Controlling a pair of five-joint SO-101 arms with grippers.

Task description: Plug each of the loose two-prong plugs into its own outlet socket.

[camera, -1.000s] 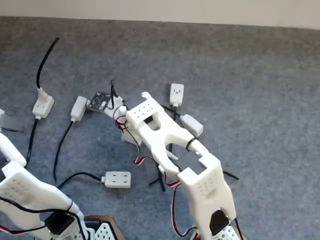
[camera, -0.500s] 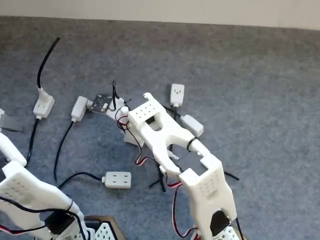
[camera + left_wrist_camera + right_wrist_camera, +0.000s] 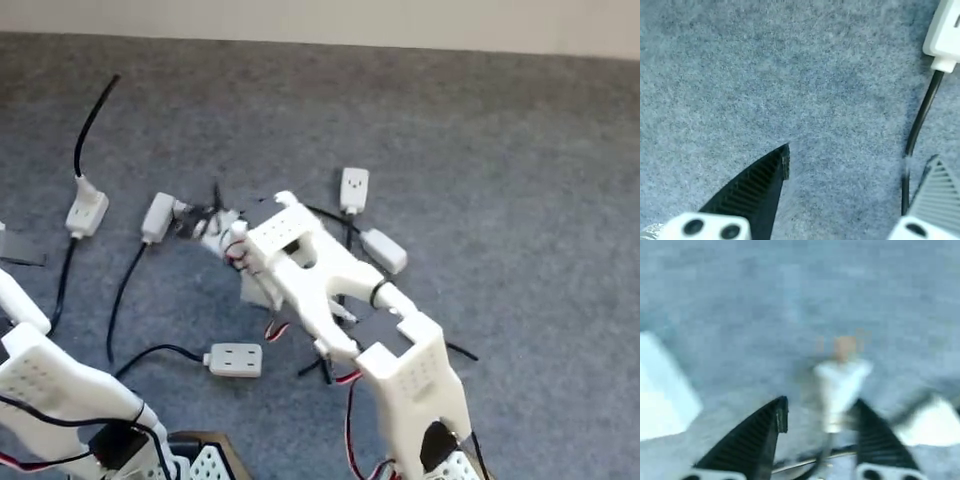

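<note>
In the high view my right gripper (image 3: pixel 203 222) lies low over the grey carpet, just right of a white outlet block (image 3: pixel 158 216). It is partly open around a white two-prong plug (image 3: pixel 840 385), whose brass prongs point away from the wrist and whose black cable trails behind. My left gripper (image 3: pixel 860 170) is open over bare carpet at the lower left, beside a black cable (image 3: pixel 919 125) leading to a white outlet body (image 3: pixel 946 35). Another white plug (image 3: pixel 383 250) lies beside the right arm, near a small white outlet (image 3: pixel 353 189).
A white triple outlet (image 3: pixel 235 359) on a black cable lies on the carpet (image 3: pixel 500 220) between the arms. A white adapter (image 3: pixel 86 213) with a long black cable sits at the far left. Loose black cables run under the right arm.
My right gripper has shifted only a little. The left arm has stayed where it was.
</note>
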